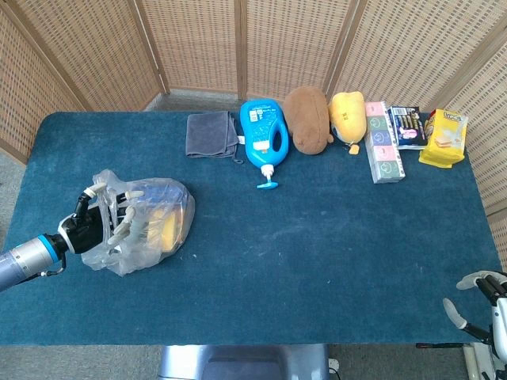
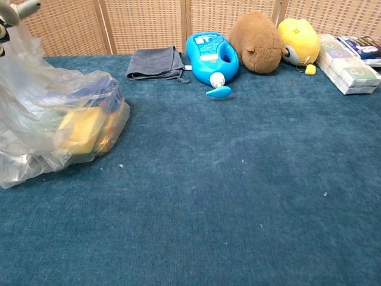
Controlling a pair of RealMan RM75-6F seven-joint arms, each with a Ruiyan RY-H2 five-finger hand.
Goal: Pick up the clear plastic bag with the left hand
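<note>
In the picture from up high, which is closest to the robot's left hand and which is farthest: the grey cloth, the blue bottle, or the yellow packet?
Measured from the left hand, at the table's left side:
1. Grey cloth, back edge, left of the row.
2. Blue bottle, just right of the cloth.
3. Yellow packet, far right end of the row.

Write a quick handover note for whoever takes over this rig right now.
Left hand: fingers spread over the near-left side of the clear plastic bag; a firm grip cannot be confirmed.
Right hand: idle off the table's near-right corner, holding nothing.
Bag: still resting on the blue table, with yellow items inside.
Done: left hand has reached the bag.
Left: close the fingers on the plastic and lift.
</note>
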